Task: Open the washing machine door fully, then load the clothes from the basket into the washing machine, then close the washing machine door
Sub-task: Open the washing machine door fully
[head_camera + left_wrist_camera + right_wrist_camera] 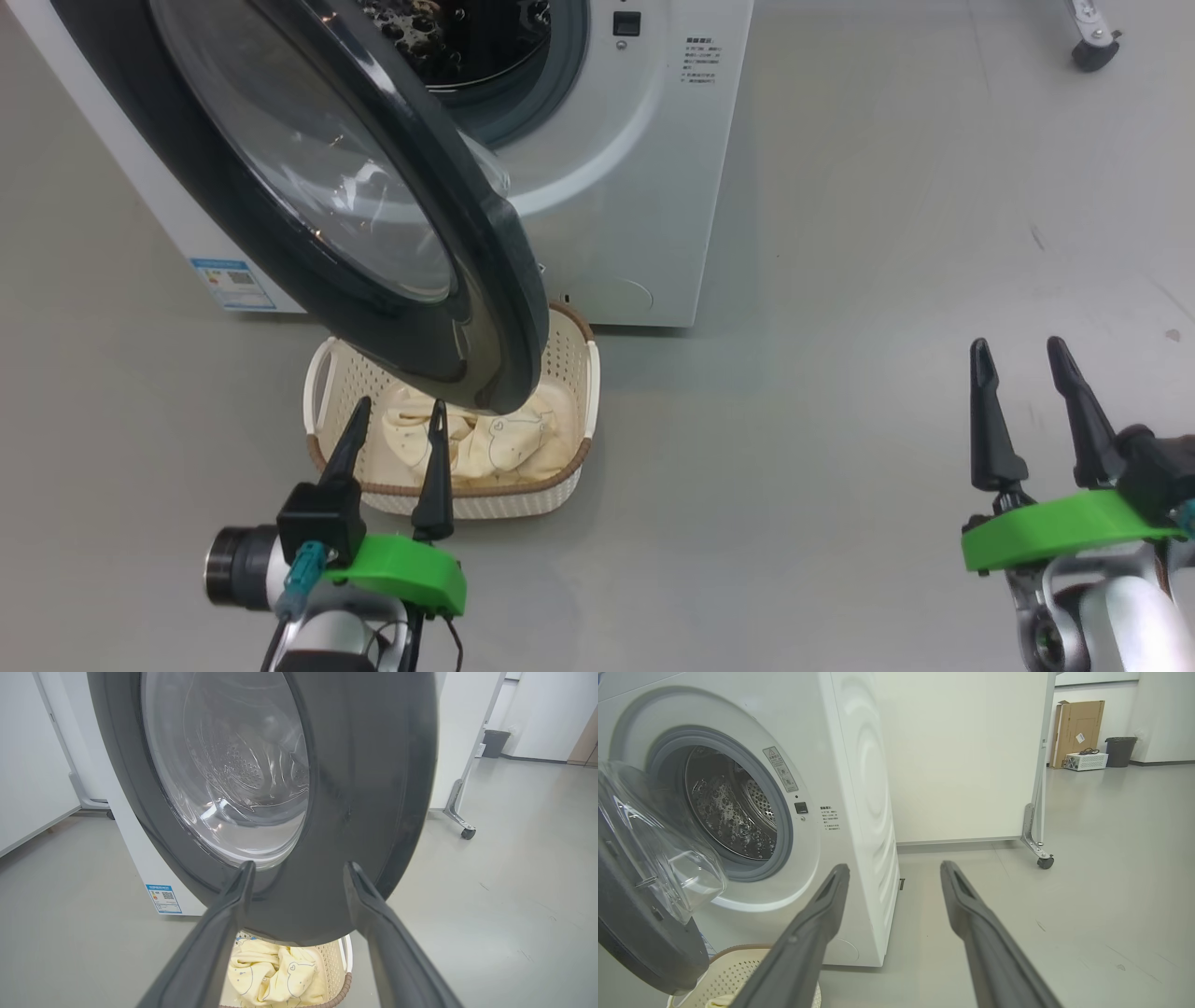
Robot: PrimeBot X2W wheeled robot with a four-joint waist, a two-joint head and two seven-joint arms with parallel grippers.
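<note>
The washing machine stands at the top of the head view with its door swung partly open, hanging over the basket. Cream-yellow clothes lie in the basket. My left gripper is open at the basket's near side, its fingers pointing at the door's lower rim. Over bare floor to the right, my right gripper is open and holds nothing. The steel drum shows through the opening.
Grey floor surrounds the machine. A wheeled frame leg stands to the machine's right, at the right end of a white partition. A cardboard box and a dark bin sit far back.
</note>
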